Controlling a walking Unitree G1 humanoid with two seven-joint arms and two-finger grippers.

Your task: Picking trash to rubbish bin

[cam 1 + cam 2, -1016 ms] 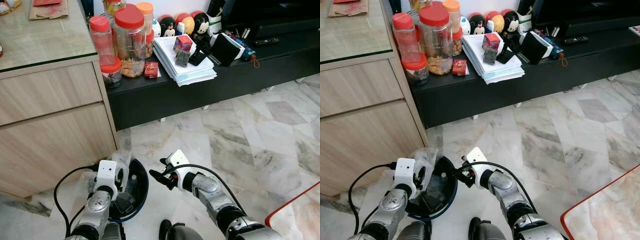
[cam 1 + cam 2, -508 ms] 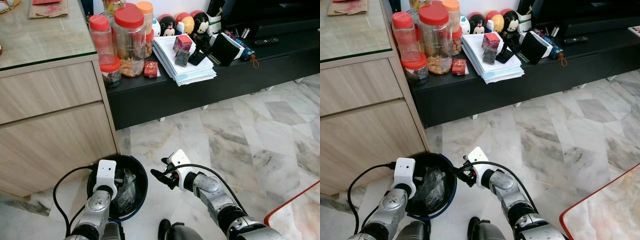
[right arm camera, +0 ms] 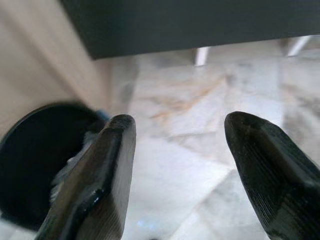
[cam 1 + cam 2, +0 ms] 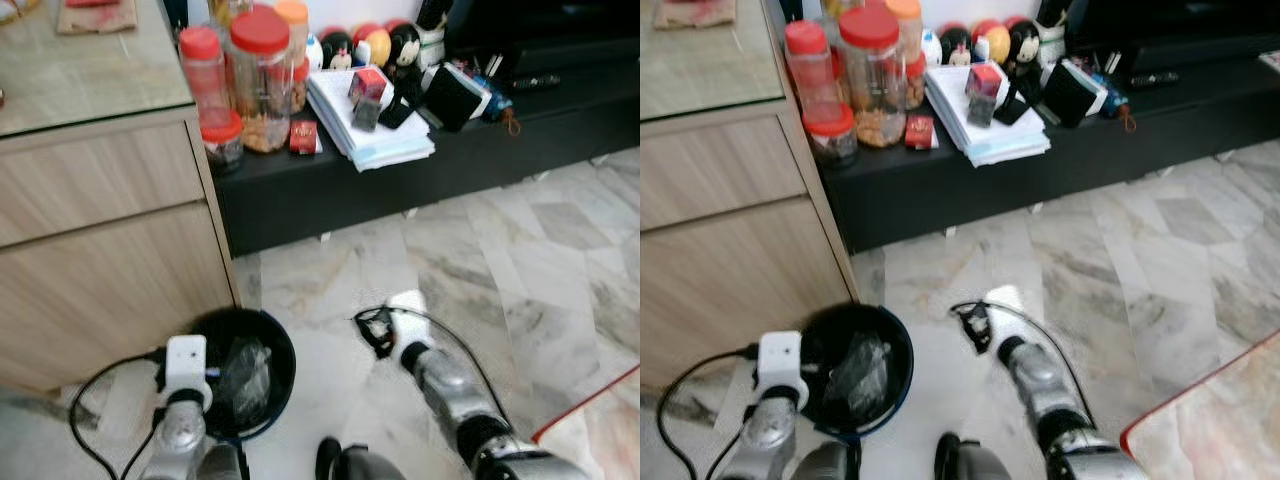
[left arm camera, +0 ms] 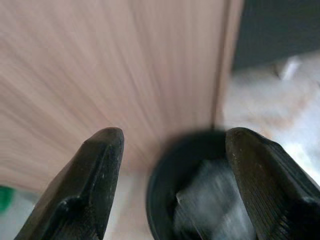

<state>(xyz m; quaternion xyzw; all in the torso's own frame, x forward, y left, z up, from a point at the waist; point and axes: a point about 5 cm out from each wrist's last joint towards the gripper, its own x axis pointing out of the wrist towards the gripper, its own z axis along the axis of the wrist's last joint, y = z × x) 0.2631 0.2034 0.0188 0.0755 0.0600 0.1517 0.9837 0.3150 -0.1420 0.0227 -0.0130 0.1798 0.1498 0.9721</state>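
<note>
Both jaws stand wide, holding nothing. One black bin [image 4: 262,342] sits on the marble floor [image 4: 480,270] beside the wooden cabinet [image 4: 110,250], one crumpled clear wrapper [image 4: 245,370] inside. Left gripper [image 5: 170,185] points at the cabinet front by the bin's left rim; right gripper [image 3: 180,170] hovers right of it.

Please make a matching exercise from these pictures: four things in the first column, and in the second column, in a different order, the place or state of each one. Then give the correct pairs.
Column 1
1. rubbish bin
2. clear plastic trash
3. stack of papers
4. left gripper

Column 2
A. on the low black cabinet
B. open, holding nothing
C. on the marble floor beside the wooden cabinet
D. inside the bin

Pairs: 1-C, 2-D, 3-A, 4-B
</note>
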